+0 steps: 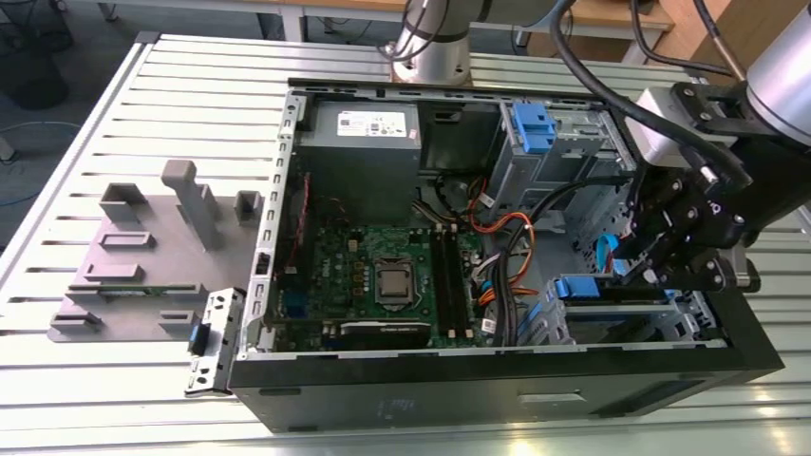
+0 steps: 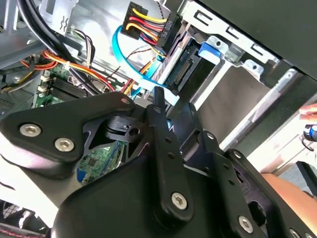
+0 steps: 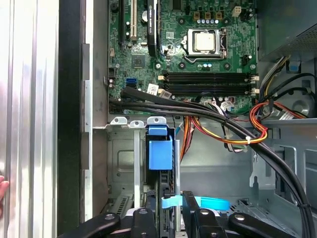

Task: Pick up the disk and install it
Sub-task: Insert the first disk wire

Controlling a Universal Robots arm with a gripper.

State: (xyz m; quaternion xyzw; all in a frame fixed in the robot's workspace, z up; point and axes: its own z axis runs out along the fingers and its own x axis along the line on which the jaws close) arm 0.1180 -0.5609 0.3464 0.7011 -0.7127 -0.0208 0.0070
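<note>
Arm: the black gripper (image 1: 659, 271) hangs over the drive-bay corner of the open black computer case (image 1: 507, 380), toward the exterior view's right.

Fingers: in the second wrist view the black fingers (image 2: 158, 111) stand narrow, close side by side, their tips just at the mouth of the metal drive cage (image 2: 233, 54); I cannot tell whether anything is pinched between them.

Disk: the flat drive in its blue plastic carrier sits in the lower drive cage, its blue end tab (image 3: 160, 151) facing outward in the first wrist view; in the exterior view the same blue tab (image 1: 576, 287) shows just beside the gripper. The drive's silver body is hidden inside the cage.

Cables: a light blue flat data cable (image 2: 130, 69) curves past the finger tips, and a black connector with yellow, red and black wires (image 2: 146, 22) hangs near the cage.

Case interior: a green motherboard (image 1: 380, 275) with a silver processor in its socket (image 3: 204, 42), and a grey metal power supply box (image 1: 361, 142) in the far corner.

Bench: a slatted grey metal bench (image 1: 165, 95) carries the case and a grey plastic fixture with upright posts (image 1: 140, 256) on the exterior view's left.

Person: fingertips (image 3: 3, 191) show at the edge of the first wrist view.
</note>
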